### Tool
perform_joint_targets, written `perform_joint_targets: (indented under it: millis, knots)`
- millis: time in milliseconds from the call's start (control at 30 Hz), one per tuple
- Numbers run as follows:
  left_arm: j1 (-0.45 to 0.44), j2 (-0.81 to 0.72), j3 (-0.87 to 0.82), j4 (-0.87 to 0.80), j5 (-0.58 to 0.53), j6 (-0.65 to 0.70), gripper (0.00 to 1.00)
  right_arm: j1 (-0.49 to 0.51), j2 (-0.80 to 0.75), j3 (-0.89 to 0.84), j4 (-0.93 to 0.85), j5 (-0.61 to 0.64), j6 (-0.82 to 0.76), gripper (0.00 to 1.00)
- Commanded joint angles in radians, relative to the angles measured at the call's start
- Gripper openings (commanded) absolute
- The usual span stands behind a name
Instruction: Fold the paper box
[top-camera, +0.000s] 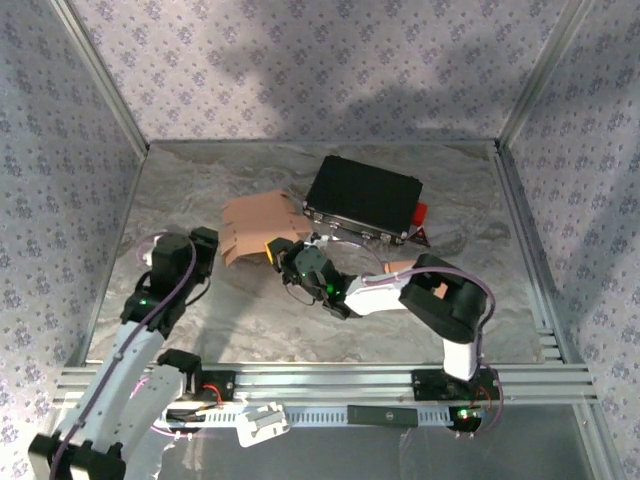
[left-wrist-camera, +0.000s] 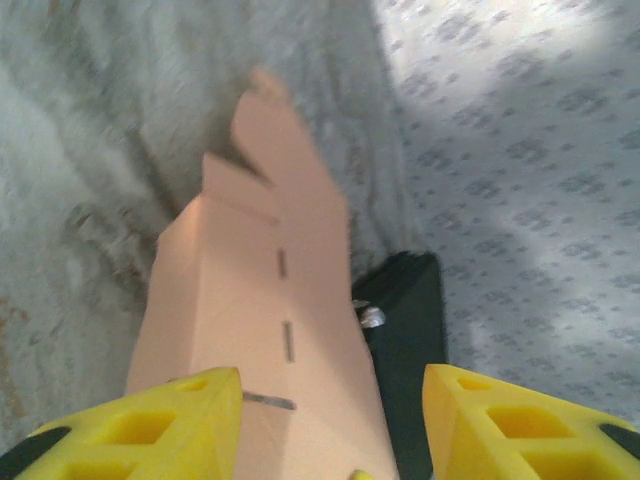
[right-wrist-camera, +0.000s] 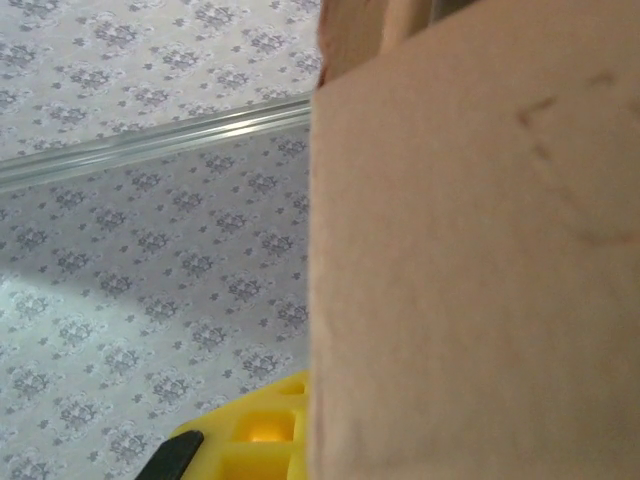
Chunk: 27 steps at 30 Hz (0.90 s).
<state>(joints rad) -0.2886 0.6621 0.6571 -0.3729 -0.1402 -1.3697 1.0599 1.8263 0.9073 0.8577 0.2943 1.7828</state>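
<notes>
Marbled table (top-camera: 480, 300): we see the black case (top-camera: 362, 197) at far centre, with the tan box (top-camera: 255, 225) just left of it. The right gripper (top-camera: 280, 255) pinches the box's near edge. The left gripper (left-wrist-camera: 332, 385) stands with jaws apart just left of the box.

Paper box (right-wrist-camera: 470, 260): tan card panel, very close, blurred, covering right side top to bottom; straight vertical edge near middle; faint curved crease marks at upper right; second flap edge peeking above top left corner. Right gripper (right-wrist-camera: 308, 445) closed on card; yellow finger (right-wrist-camera: 250, 432) at bottom, just left of panel edge, touching it; black pad (right-wrist-camera: 172, 455) at finger's left end. Far behind: patterned wall (right-wrist-camera: 140, 270), grey floral print; metal rail (right-wrist-camera: 150, 145) running slantwise across it; paler light patch at left.
</notes>
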Motion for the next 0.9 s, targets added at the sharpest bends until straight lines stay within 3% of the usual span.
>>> perform_joint_targets:
  millis: [0, 100, 200, 233, 300, 400, 533, 733, 867]
  knots:
    - [0.022, -0.044, 0.124, -0.188, -0.069, 0.161, 0.52, -0.003, -0.115, 0.011, -0.143, 0.032, -0.078, 0.00]
    - [0.116, 0.034, 0.190, -0.197, 0.069, 0.229, 0.53, -0.001, -0.189, 0.027, -0.252, 0.041, -0.132, 0.00]
    - [0.272, 0.213, 0.212, -0.077, 0.338, 0.272, 0.50, 0.011, -0.268, 0.052, -0.374, 0.061, -0.171, 0.00]
    - [0.303, 0.294, 0.223, -0.031, 0.424, 0.287, 0.48, 0.018, -0.300, 0.060, -0.429, 0.074, -0.176, 0.00]
    - [0.315, 0.437, 0.279, -0.004, 0.487, 0.358, 0.45, 0.038, -0.356, 0.066, -0.501, 0.109, -0.196, 0.00]
    - [0.280, 0.609, 0.337, 0.054, 0.571, 0.412, 0.39, 0.071, -0.436, 0.077, -0.609, 0.167, -0.216, 0.00]
    - [0.157, 0.735, 0.365, 0.096, 0.595, 0.432, 0.33, 0.084, -0.505, 0.115, -0.756, 0.195, -0.209, 0.00]
    - [0.007, 0.698, 0.235, 0.192, 0.564, 0.362, 0.31, 0.094, -0.554, 0.225, -1.081, 0.225, -0.095, 0.00]
    - [-0.051, 0.647, 0.128, 0.259, 0.594, 0.305, 0.31, 0.091, -0.559, 0.240, -1.177, 0.229, 0.007, 0.00]
